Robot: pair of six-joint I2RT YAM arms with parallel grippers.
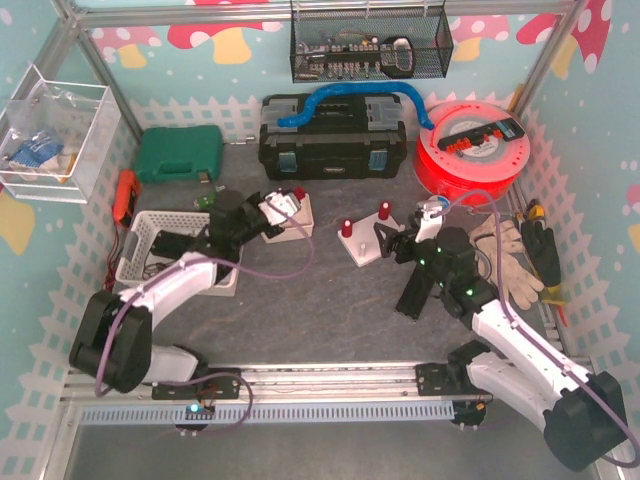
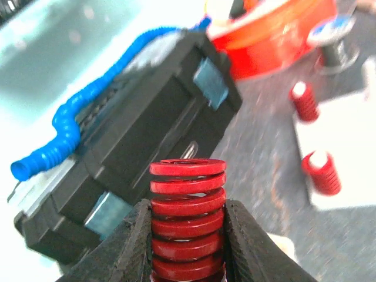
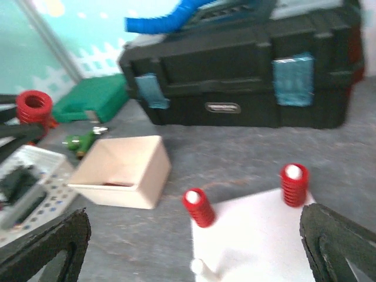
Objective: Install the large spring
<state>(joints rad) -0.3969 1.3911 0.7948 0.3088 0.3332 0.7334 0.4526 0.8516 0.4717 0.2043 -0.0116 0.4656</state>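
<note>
My left gripper [image 2: 188,238] is shut on the large red spring [image 2: 188,205], which stands upright between the fingers; in the top view it [image 1: 297,193] is held above the cream box [image 1: 292,226]. The white base plate [image 1: 368,248] lies mid-table with two small red springs [image 1: 347,228] [image 1: 385,210] on pegs. My right gripper [image 1: 386,240] is open and empty at the plate's near right edge. In the right wrist view its fingers [image 3: 339,244] straddle the plate [image 3: 258,235], which shows both small springs [image 3: 200,207] [image 3: 294,183] and a bare white peg [image 3: 200,268].
A black toolbox [image 1: 332,135] with a blue hose [image 1: 350,95] stands at the back, a green case [image 1: 178,153] to its left, a red cable reel [image 1: 470,150] to its right. A white basket [image 1: 150,245] is at left, gloves [image 1: 505,255] at right.
</note>
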